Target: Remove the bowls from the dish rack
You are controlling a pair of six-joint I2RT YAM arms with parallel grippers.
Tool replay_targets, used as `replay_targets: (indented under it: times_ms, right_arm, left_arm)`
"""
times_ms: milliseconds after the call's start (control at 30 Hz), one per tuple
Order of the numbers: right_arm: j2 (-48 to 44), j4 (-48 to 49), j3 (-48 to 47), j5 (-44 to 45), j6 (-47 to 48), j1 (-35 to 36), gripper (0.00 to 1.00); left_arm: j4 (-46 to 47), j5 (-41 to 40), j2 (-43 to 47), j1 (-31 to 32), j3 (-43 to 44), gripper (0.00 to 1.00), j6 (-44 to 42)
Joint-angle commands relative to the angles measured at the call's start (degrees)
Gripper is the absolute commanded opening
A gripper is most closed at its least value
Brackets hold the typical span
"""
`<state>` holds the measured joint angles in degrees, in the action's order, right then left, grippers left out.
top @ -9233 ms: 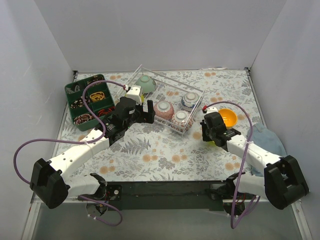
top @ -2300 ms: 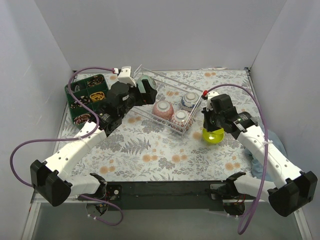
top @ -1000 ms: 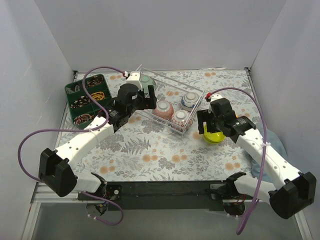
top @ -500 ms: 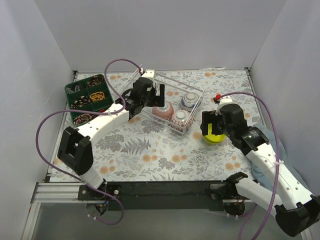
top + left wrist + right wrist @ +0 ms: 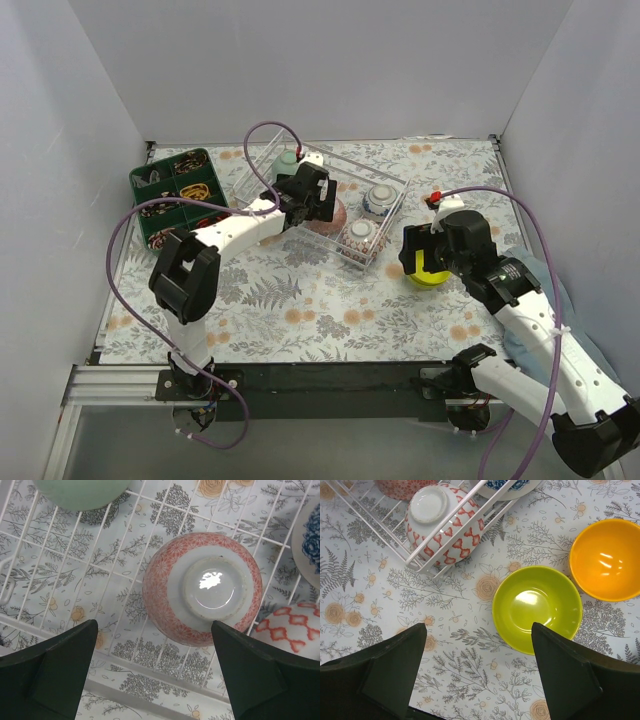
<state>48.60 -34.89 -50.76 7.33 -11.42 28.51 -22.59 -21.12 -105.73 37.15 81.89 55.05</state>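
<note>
The white wire dish rack (image 5: 345, 165), thin-barred and low-sided, sits toward the back of the floral-print tabletop (image 5: 300, 300). Four small glazed ceramic bowls are in it. A pink lattice-patterned bowl (image 5: 202, 587) lies upside down, its glossy white foot ring up. A plain pale green bowl (image 5: 82, 487) is cut off by the top edge of the left wrist view, and a blue-and-white bowl (image 5: 311, 545) by the right edge. A red-and-white diamond-patterned bowl (image 5: 445, 522) sits inverted in the rack's near right corner.

The left claw (image 5: 154, 640) hangs over the pink bowl, spread wide and holding nothing. From above it hides most of that bowl.

Right of the rack, a smooth lime-yellow bowl (image 5: 537, 609) and an orange bowl (image 5: 606, 559) stand upright just beside each other on the tabletop. The right claw (image 5: 477, 640) hovers over the lime-yellow bowl, wide and empty. In the top view the arm covers the orange bowl.

A dark green compartmented plastic tray (image 5: 175, 195) lies left of the rack, its contents too small to tell.
</note>
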Motion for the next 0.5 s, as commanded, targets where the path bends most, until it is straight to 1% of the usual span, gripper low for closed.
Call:
replay_targets:
  times_ms: [0, 200, 333, 400, 467]
  right_arm:
    - [-0.96, 1.67, 0.14, -0.04, 1.31, -0.12, 0.93]
    - [-0.70, 1.76, 0.05, 0.31, 2.01, -0.12, 0.93]
    - [-0.17, 1.67, -0.12, 0.58, 2.54, -0.12, 0.93]
    - [0.18, 1.67, -0.39, 0.58, 2.63, -0.21, 0.93]
    - [0.27, 1.76, -0.65, 0.49, 2.89, -0.21, 0.93]
  left_arm:
    - [-0.70, -6.64, -2.62, -0.06, 3.19, 0.98, -0.99]
    - [-0.88, -11.65, -5.88, -0.67, 5.73, 0.98, -2.75]
    - [-1.14, -13.32, -7.64, -2.16, 8.46, 0.98, -3.72]
    - [-0.88, -13.42, -8.00, -2.43, 9.60, 0.98, -5.38]
    - [-0.62, -11.41, -7.56, -2.43, 10.92, 0.98, -8.53]
